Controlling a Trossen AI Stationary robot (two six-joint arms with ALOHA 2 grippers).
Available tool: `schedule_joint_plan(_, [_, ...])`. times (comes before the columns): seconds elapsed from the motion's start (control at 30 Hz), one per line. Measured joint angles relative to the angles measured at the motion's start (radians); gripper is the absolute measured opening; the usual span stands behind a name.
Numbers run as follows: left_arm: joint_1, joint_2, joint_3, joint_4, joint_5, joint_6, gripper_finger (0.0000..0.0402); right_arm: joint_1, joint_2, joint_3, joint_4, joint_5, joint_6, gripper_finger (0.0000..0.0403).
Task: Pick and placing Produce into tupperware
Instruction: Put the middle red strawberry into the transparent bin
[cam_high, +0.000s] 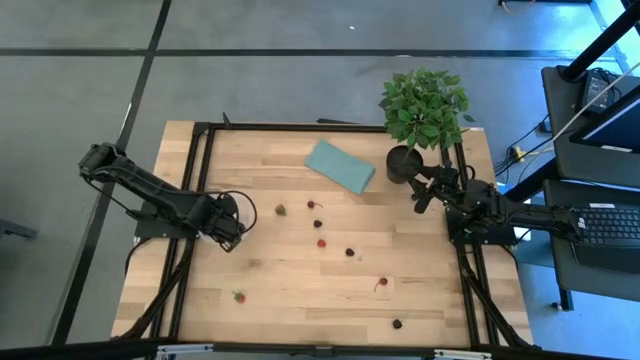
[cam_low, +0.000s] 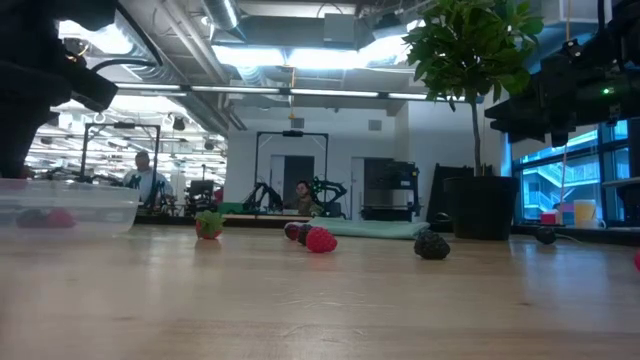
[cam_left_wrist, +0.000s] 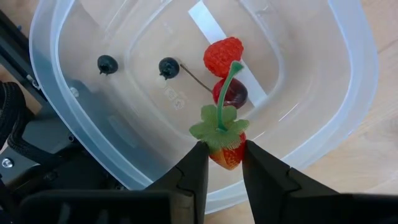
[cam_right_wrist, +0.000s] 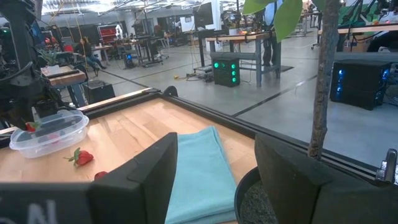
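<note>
The clear tupperware (cam_left_wrist: 348, 93) stands at the table's left, under my left gripper (cam_left_wrist: 224, 163), which points down and is shut on a red strawberry (cam_left_wrist: 227, 154) with a green top and stem. Inside the tupperware lie a raspberry (cam_left_wrist: 222, 56), a dark cherry (cam_left_wrist: 231, 93) and two small dark berries (cam_left_wrist: 107, 64). More produce lies scattered on the wood: a green-topped berry (cam_high: 281, 210), red ones (cam_high: 321, 242), dark ones (cam_high: 350, 252). My right gripper (cam_high: 428, 190) waits open at the table's right, beside the plant pot. My left gripper pinches the strawberry's red body (cam_left_wrist: 225, 158), just under its green top, between its two fingertips (cam_left_wrist: 198, 163). The fingers come from above, pointing down. The strawberry hangs clear above the tupperware's inside, its stem standing up toward the wrist.
A teal cloth (cam_high: 340, 165) lies at the far middle of the table. A leafy potted plant (cam_high: 420, 120) stands at the far right corner. A black frame rail (cam_high: 200, 190) runs along the table's edges. People show in the room beyond.
</note>
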Motion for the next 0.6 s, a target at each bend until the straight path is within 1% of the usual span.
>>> schedule_joint_plan(0.2, [0.0,0.0,0.0,0.0,0.0,0.001,0.0082,0.0,0.0,0.0,0.0,0.0,0.0,0.0217])
schedule_joint_plan(0.33, [0.0,0.0,0.0,0.0,0.0,0.045,0.0084,0.0,0.0,0.0,0.0,0.0,0.0,0.0217])
schedule_joint_plan(0.6, [0.0,0.0,0.0,0.0,-0.001,0.052,0.0121,0.0,0.0,0.0,0.0,0.0,0.0,0.0217])
